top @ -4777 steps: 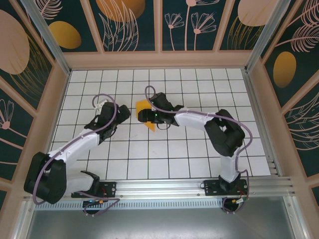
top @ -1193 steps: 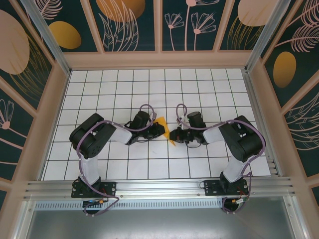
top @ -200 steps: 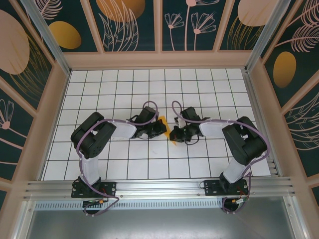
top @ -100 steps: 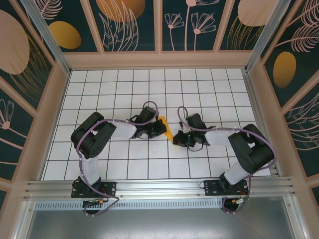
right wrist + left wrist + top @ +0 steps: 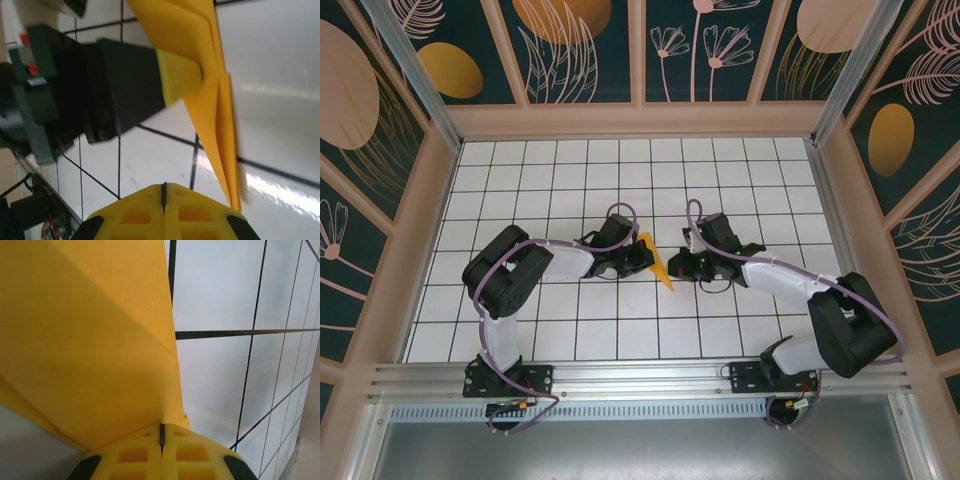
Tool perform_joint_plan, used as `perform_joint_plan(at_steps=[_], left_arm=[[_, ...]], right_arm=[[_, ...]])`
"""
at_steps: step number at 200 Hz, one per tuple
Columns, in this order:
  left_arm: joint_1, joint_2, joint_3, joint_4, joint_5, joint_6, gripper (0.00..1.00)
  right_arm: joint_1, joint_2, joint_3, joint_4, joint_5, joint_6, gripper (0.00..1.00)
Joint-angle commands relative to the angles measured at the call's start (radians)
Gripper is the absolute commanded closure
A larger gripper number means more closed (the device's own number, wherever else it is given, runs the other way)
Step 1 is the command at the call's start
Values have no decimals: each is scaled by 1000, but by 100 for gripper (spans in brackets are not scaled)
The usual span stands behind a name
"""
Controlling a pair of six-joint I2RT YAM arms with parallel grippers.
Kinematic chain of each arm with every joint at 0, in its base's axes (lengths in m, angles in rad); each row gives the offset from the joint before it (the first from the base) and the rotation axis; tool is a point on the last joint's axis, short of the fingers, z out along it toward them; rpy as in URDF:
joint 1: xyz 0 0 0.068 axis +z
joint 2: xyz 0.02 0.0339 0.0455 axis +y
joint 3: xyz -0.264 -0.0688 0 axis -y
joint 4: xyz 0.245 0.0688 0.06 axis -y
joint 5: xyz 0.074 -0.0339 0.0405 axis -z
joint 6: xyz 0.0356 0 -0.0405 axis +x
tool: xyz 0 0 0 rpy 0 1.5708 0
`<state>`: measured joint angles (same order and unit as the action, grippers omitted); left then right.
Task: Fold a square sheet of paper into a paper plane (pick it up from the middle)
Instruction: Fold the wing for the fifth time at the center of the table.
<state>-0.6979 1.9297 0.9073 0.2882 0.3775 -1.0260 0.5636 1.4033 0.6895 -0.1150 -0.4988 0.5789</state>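
Looking down from the top camera, the right arm has swung its elbow out to the right and nearer within the last second. The right gripper (image 5: 681, 268), which then sat over the near tip of the paper plane (image 5: 661, 266), now hovers just right of it over the gridded table (image 5: 620, 315). The left gripper (image 5: 640, 258) has not shifted and meets the paper from the left, near the table's middle. On the left wrist camera the left pincer (image 5: 161, 429) is clenched, with the orange-yellow sheet (image 5: 90, 350) running into the seam between its fingers, so it grasps the plane. On the right wrist camera the right pincer (image 5: 163, 187) is clenched on nothing. The plane's layered point (image 5: 220, 140) passes just beside it, pinched farther up by the left's yellow tip (image 5: 182, 77). This suggests a pressing pass is done, and the narrow dart now rests with the left arm alone.
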Motion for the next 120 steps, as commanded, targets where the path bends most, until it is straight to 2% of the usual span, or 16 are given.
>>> perform_joint_plan(at_steps=[1,48,120], left_arm=[[12,68,-34,-130,-155,19,94],[12,64,-36,-132,-154,20,94],[12,58,-12,-130,-140,41,94]], right_arm=[[-4,78,36,35,-4,-22,98],[-8,193,71,72,-17,-32,100],[-11,256,45,60,-44,-63,100]])
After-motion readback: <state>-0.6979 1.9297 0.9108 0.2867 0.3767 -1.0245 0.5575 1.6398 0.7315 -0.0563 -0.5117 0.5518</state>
